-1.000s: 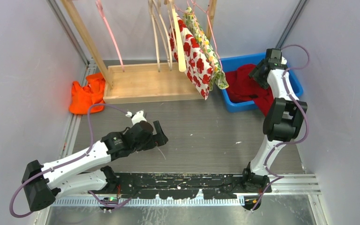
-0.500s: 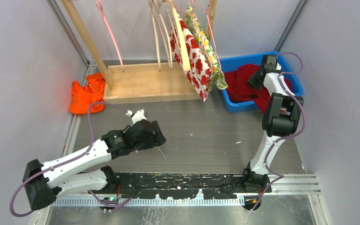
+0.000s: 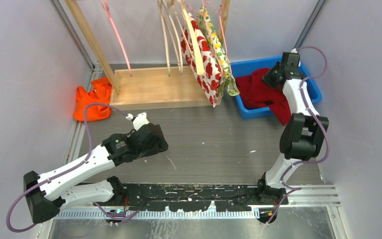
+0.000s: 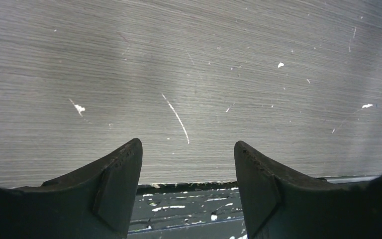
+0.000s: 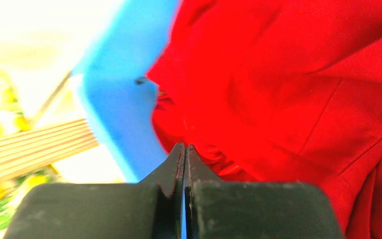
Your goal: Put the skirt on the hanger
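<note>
Right tool [image 5: 183,145] is clenched, fingers pressed flat together with no gap. The tips sit right at a gathered edge of the skirt [image 5: 288,89]; can't tell if a fold is actually pinched between them. The tool is over the blue bin [image 3: 255,113], toward its far side.

The skirt is bright red, plain, badly crumpled, with stitched seams and a frilly hem showing. It lies heaped inside the bin, filling most of it, and one part spills over the bin's near rim down to the table [image 4: 179,59].

Left tool [image 4: 186,164] is released, jaws wide apart, nothing between them. It hangs low over bare table well left of the bin, nearer the arm bases.

Just left of the bin is the wooden rack [image 3: 154,89]. Two patterned garments [image 3: 204,64] hang at the rack end closest to the bin, one with red flowers on white, one yellow-green. Bare hangers [image 3: 168,40] hang further from the bin. An orange cloth [image 3: 92,102] is bunched on the table beyond the rack, far left of the bin.
</note>
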You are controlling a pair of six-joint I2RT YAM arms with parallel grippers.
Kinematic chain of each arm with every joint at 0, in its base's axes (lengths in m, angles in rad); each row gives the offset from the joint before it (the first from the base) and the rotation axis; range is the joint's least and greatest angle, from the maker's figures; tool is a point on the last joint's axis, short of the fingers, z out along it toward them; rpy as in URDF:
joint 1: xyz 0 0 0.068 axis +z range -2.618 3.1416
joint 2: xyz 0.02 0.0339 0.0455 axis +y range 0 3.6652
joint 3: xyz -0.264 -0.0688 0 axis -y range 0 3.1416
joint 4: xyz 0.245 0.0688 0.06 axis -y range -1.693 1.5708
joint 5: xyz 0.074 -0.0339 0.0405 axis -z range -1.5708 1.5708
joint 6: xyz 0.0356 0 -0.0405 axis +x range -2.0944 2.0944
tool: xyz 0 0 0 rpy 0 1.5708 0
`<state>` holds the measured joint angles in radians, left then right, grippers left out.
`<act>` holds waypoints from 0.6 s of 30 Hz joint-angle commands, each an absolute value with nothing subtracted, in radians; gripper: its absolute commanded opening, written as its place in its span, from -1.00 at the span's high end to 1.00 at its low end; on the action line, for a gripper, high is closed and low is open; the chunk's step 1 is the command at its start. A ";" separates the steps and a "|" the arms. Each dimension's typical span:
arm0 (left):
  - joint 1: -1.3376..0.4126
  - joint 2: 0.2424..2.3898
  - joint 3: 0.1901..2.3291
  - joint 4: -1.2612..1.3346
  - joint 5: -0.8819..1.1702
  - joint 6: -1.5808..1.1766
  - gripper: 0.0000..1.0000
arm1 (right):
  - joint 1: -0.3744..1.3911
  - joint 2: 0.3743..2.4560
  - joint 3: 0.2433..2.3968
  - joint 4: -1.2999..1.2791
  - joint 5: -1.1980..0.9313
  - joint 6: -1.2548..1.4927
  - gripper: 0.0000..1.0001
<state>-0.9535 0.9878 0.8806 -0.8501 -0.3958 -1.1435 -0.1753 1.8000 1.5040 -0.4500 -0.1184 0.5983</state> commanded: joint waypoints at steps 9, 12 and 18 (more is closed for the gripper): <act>-0.950 1.024 0.920 -0.852 -0.448 -1.126 -0.36 | -0.167 1.433 1.563 -0.476 -0.146 0.516 0.98; -0.950 1.038 0.926 -0.839 -0.442 -1.118 -0.36 | -0.167 1.396 1.571 -0.478 -0.155 0.502 0.98; -0.950 1.022 0.912 -0.829 -0.438 -1.120 -0.36 | -0.168 1.375 1.626 -0.537 -0.167 0.467 0.98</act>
